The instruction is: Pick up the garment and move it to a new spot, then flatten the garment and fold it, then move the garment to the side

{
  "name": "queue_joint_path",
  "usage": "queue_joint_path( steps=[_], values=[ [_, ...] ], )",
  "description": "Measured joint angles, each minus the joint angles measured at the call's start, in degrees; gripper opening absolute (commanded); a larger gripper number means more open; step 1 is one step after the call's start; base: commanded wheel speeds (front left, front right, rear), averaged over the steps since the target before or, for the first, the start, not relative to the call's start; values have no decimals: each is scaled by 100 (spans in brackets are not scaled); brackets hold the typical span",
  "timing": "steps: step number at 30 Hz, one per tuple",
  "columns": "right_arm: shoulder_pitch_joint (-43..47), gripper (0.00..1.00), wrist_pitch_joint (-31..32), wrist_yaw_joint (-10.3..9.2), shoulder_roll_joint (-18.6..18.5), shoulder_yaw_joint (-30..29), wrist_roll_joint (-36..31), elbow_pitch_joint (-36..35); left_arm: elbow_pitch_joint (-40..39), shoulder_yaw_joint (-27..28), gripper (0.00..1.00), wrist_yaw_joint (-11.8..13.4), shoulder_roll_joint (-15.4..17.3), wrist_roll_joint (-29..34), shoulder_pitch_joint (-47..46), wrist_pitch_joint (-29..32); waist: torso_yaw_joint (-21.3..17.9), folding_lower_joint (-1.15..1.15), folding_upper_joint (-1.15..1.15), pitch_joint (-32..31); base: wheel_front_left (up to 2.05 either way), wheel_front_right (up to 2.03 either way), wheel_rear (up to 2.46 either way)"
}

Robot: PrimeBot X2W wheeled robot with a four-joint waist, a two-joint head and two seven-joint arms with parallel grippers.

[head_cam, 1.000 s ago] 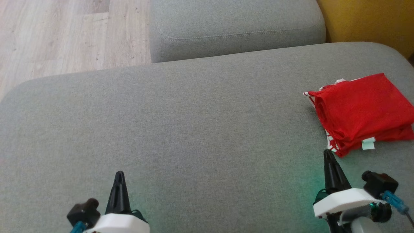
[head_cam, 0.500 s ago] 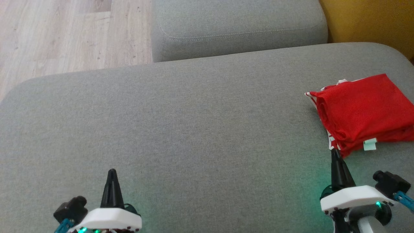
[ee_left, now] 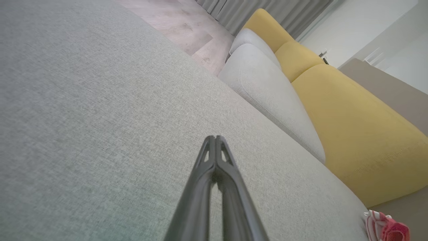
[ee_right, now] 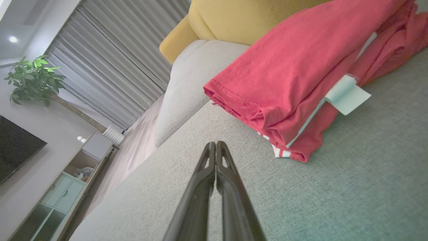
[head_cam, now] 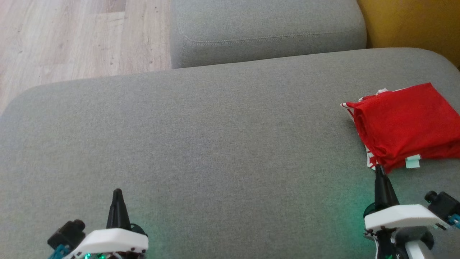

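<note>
Two pairs of jaws pressed together, empty, over grey fabric sofa seat [head_cam: 215, 144].
Just beside right gripper [head_cam: 378, 169], folded red cloth garment [head_cam: 406, 122]; left gripper [head_cam: 117, 191] well apart from it.

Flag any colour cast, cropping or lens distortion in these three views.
Head view: green glow on the grey cushion along the bottom; red garment cropped at the right edge. Left wrist view: tilted frame, sharp, soft even light. Right wrist view: garment reads pinker, green tint lower right.

Folded garment [head_cam: 406, 122] runs off head view's right edge; far side unseen. Items on cabinet [ee_right: 67, 184] shelf too small to tell.
</note>
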Motion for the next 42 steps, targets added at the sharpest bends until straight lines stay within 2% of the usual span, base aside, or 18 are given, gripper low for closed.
queue_joint_path(
  steps=[42],
  values=[
    [-108, 0, 655, 0, 8, -363, 2581, -294, -164, 572, 0, -353, -7, -2335, -153, 700, 109, 0, 0, 23, 0, 0, 0]
  ],
)
